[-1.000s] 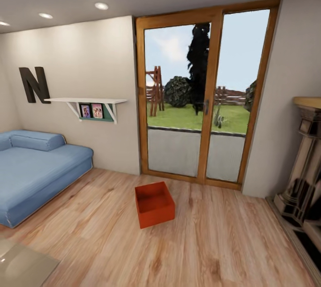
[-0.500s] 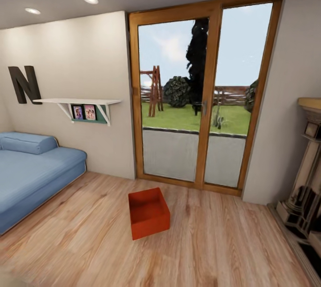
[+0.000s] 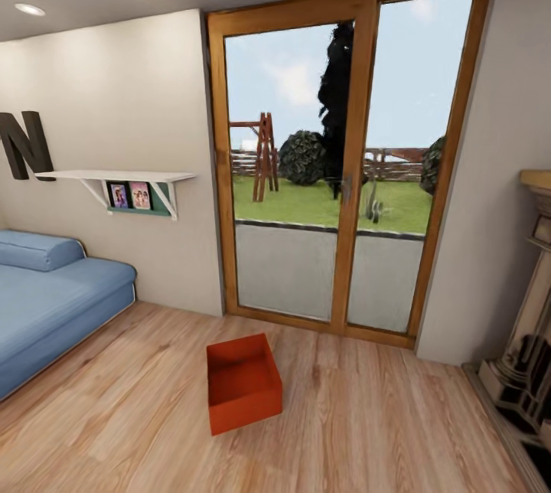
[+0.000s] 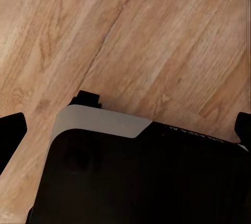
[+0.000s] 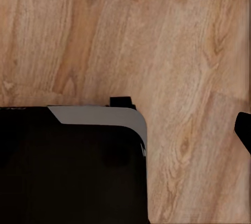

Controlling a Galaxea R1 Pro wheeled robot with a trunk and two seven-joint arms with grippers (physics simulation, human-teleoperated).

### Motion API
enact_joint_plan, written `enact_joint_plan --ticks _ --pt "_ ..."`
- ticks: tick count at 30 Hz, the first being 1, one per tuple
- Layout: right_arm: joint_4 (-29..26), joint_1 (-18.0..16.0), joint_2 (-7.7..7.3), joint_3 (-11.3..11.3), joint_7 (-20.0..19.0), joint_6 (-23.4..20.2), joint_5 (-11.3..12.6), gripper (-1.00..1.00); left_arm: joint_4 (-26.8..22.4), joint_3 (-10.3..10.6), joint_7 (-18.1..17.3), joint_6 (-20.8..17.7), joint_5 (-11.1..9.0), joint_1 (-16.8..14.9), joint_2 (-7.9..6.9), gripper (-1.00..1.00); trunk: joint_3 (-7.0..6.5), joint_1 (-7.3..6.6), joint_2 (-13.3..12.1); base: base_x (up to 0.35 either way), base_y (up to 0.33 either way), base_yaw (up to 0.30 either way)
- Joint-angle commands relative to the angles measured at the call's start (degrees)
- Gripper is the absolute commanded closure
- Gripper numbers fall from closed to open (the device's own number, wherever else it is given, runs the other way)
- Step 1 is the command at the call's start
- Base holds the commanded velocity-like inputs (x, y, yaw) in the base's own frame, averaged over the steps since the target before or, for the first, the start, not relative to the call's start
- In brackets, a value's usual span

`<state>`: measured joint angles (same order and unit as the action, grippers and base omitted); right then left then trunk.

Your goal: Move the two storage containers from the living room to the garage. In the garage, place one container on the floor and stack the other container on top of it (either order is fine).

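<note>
Where planks run pale, orange-red topless container (image 3: 243, 382)

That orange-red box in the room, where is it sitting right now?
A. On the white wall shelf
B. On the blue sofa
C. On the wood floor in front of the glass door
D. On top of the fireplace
C: the head view shows the storage container resting open side up on the light wood floor, just in front of the glass door, apart from the blue sofa.

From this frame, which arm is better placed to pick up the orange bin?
Slightly the left: the storage container sits left of centre in the head view. Neither arm is near it yet; both wrist views look at wood floor.
</note>
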<state>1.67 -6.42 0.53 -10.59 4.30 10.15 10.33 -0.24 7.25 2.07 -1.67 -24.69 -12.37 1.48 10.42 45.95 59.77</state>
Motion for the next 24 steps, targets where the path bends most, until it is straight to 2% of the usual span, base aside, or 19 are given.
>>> enact_joint_plan --ticks 1,11,24 --pt "0.2 -0.1 0.06 -0.5 0.1 0.3 0.5 -1.00 0.0 0.5 0.2 -0.2 -0.5 0.0 0.01 -1.00 0.08 0.04 0.0 0.313 -0.169 0.000" --pt "0.2 -0.1 0.10 -0.7 -0.1 0.3 0.3 -1.00 0.0 0.5 0.2 -0.2 -0.5 0.0 0.01 -1.00 0.08 0.04 0.0 0.313 -0.167 0.030" --pt "0.2 -0.1 0.06 -0.7 0.0 0.3 0.3 -1.00 0.0 0.5 0.2 0.1 -0.5 0.0 0.01 -1.00 0.08 0.04 0.0 0.313 -0.162 0.253"
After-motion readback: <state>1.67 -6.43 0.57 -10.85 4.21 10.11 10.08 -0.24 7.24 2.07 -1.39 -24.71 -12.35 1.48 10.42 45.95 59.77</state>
